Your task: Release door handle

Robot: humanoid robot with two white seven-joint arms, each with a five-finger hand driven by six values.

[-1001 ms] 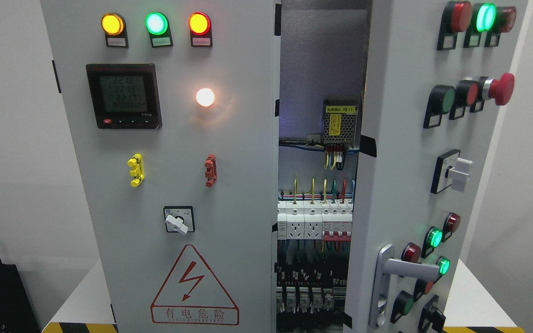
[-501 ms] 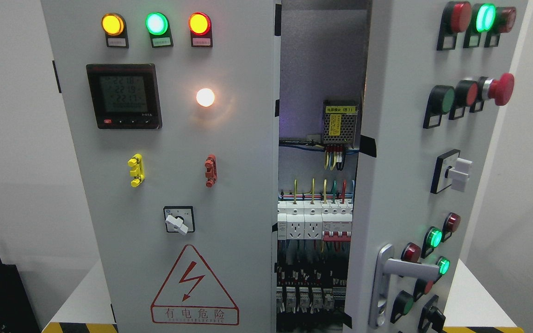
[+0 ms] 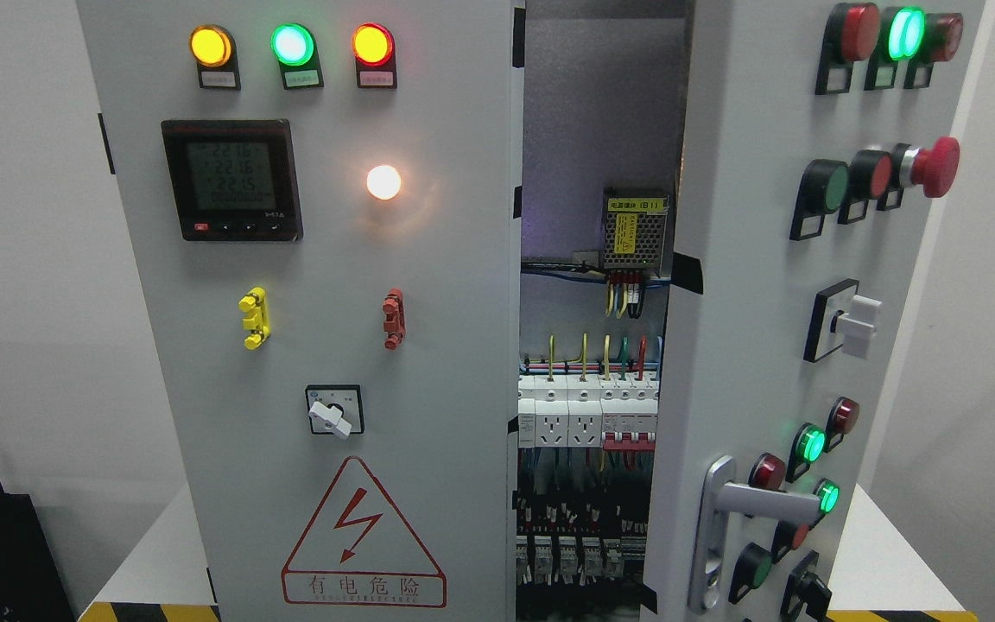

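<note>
So we had the grey electrical cabinet (image 3: 325,345) filling most of the frame, and neither of our hands showed anywhere in the shot, so we couldn't tell what the fingers were doing. The door handle (image 3: 761,501) sat at the lower right of the frame, a silver lever on a long backplate, sticking out toward the right with nothing touching it. It was mounted on the right door (image 3: 748,328), which stood swung open toward us, leaving a gap in the middle where we could see inside. In that gap there was a small meshed power supply (image 3: 634,229) with a yellow label up near the center, coloured wires below it, then a row of white breakers (image 3: 588,415) and darker terminals lower down. The left door (image 3: 325,259) was shut and carried three lit lamps across the top, amber, green and red, with a black digital meter (image 3: 231,180) under them at the upper left and a glowing white lamp (image 3: 383,181) just to its right. Lower on that door were a yellow clip, a red clip, a small rotary switch (image 3: 333,410) and a red lightning warning triangle (image 3: 363,536) at the bottom. The open door had its own buttons, including a red mushroom stop button (image 3: 934,166) at the upper right.
</note>
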